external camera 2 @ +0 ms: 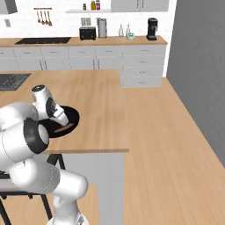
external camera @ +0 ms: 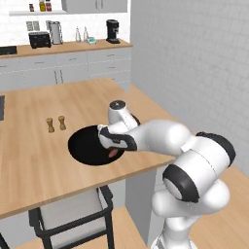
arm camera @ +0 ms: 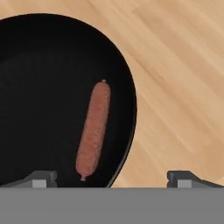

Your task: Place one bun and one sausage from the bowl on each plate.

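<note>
The wide black bowl (external camera: 85,145) sits near the front edge of the wooden island. One reddish-brown sausage (arm camera: 93,130) lies inside it, close to the rim (arm camera: 131,109); the same sausage (external camera 2: 64,128) peeks out under my hand. My gripper (arm camera: 111,179) hangs open just above the bowl. One fingertip (arm camera: 41,178) is over the black inside and the other is over bare wood. In the base views the gripper (external camera: 115,147) (external camera 2: 61,119) points down at the bowl. The buns and both plates are out of view.
Two small wooden shakers (external camera: 56,124) stand on the island left of the bowl. A chair (external camera: 73,214) is tucked under the island's front edge. A dark cooktop (external camera 2: 13,81) is set into the island at far left. The back counter holds a toaster (external camera: 40,39) and a coffee machine (external camera: 113,31).
</note>
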Controlling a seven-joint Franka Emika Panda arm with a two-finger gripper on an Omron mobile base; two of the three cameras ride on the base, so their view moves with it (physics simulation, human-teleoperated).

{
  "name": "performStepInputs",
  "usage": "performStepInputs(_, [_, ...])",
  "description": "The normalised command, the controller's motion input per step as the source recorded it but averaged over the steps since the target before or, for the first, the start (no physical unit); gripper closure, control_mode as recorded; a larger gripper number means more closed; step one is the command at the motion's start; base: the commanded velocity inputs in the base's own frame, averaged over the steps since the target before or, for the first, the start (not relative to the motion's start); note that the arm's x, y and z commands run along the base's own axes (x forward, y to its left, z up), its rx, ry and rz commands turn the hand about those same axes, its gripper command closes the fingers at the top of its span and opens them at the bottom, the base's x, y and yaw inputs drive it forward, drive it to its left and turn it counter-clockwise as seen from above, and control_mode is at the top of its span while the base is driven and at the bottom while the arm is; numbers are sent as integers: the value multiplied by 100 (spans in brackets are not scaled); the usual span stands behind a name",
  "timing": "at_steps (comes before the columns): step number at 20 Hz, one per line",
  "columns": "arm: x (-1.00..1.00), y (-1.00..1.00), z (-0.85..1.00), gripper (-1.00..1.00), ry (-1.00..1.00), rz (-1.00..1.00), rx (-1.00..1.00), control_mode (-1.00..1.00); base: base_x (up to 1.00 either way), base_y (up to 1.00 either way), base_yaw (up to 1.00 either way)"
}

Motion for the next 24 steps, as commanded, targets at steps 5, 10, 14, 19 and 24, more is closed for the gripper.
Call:
performStepInputs(5, [10, 9, -47, -100, 4, -8, 1, -100, 0, 0, 0])
performStepInputs(10, [39, 5, -39, -100, 0, -6, 0, -100, 0, 0, 0])
performStepInputs(14, [77, 2, -20, -100, 0, -3, 0, -100, 0, 0, 0])
performStepInputs(19, [27, 22, 0, -100, 13, -2, 0, -100, 0, 0, 0])
performStepInputs(24, [7, 19, 1, -100, 13, 0, 0, -100, 0, 0, 0])
